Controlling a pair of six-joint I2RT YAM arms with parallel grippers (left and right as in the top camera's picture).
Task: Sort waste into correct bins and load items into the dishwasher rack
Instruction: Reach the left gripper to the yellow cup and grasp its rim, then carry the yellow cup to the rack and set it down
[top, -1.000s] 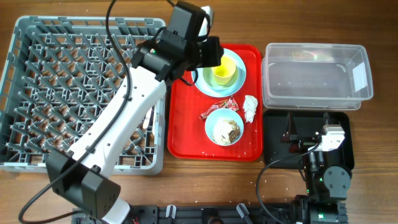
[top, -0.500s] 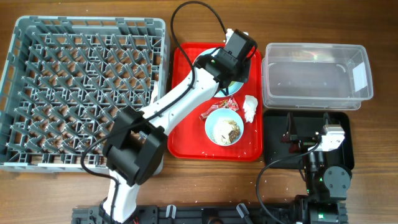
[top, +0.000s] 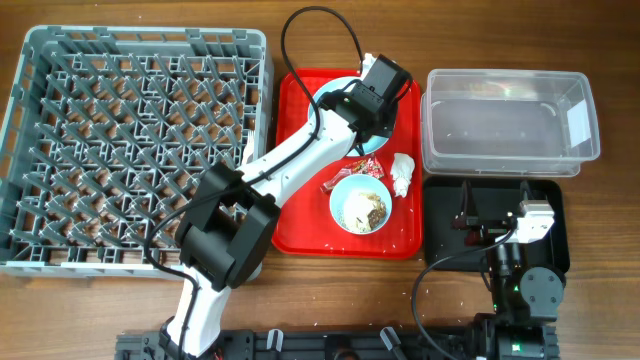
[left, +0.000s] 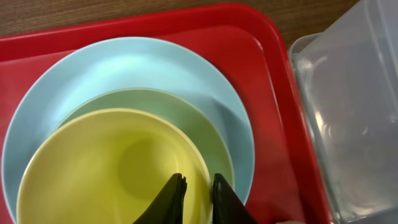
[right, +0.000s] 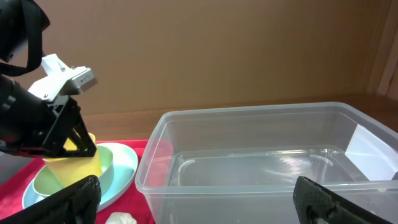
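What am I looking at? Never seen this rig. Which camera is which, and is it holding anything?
It's a two-armed robot at a wooden table. The top-down picture comes from a fixed overhead camera. The other two come from a camera on each wrist.

On the table are a grey dishwasher rack, a red tray, a clear tub and a black tray. The red tray carries a blue plate with a green bowl and yellow cup stacked on it. It also carries a second bowl of food scraps, a wrapper and a tissue.

The left tool pinches the yellow cup's rim. The right tool sits open above the black tray, empty.
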